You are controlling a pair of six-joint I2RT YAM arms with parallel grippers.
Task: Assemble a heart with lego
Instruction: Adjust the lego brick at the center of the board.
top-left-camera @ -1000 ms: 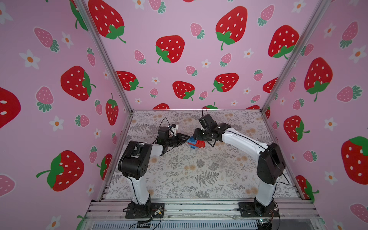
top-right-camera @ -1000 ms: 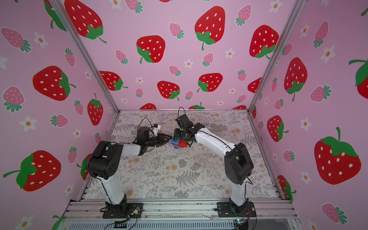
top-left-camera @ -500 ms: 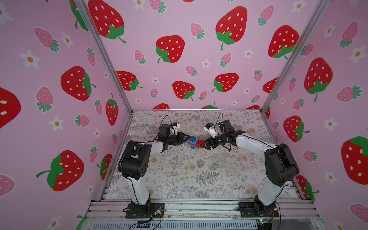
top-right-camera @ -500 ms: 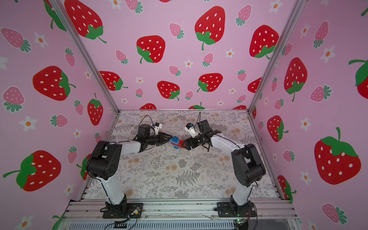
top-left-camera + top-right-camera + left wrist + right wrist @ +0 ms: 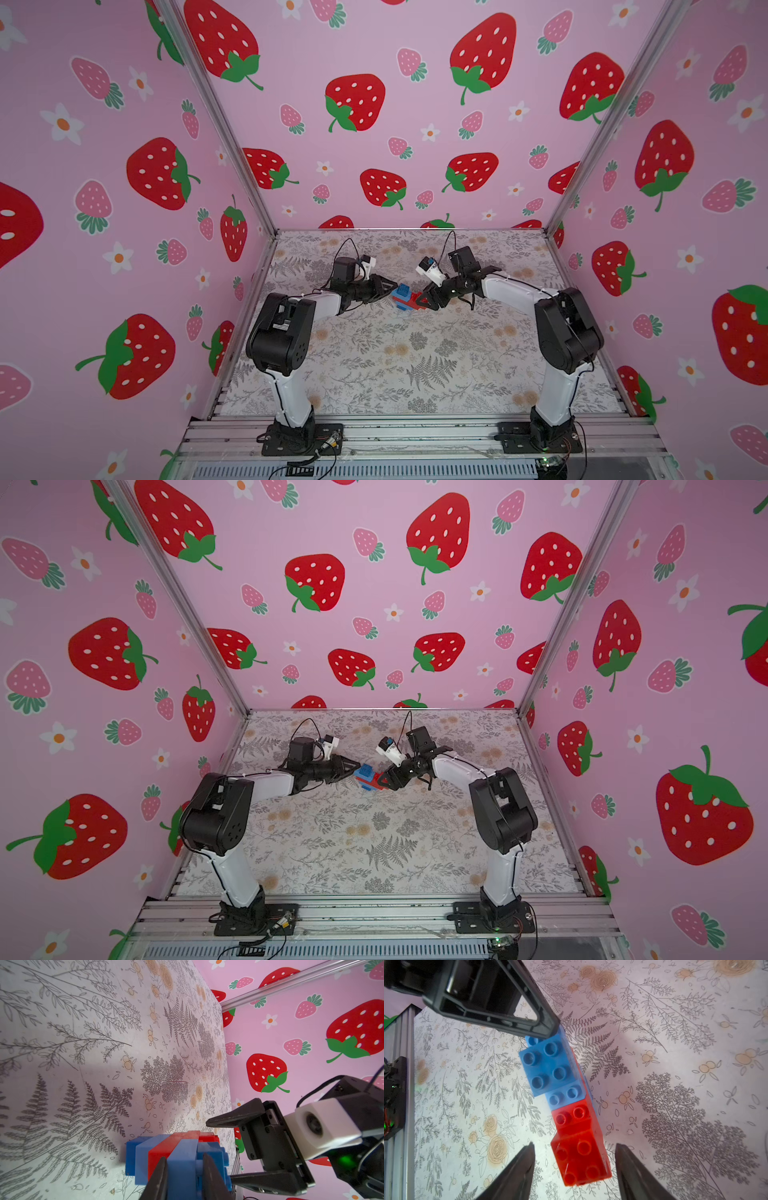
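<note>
The heart (image 5: 406, 297) (image 5: 370, 779) is a stepped cluster of joined blue and red lego bricks at mid-table in both top views. My left gripper (image 5: 392, 287) (image 5: 185, 1160) is shut on the blue end of the heart (image 5: 176, 1147), holding it just over the mat. My right gripper (image 5: 424, 300) (image 5: 574, 1145) is open. Its fingers (image 5: 519, 1169) stand either side of the red end brick (image 5: 579, 1159) with a gap on each side. A left finger (image 5: 542, 1022) covers the far blue corner.
A floral mat (image 5: 415, 365) covers the table. Pink strawberry-print walls close in three sides, with metal posts (image 5: 582, 166) at the back corners. An aluminium rail (image 5: 415, 432) carries both arm bases at the front. No loose bricks show.
The right arm drew back from above the cluster, turned its wrist, and came in again from the right. Its jaws now straddle the red end. The left arm kept its hold.
</note>
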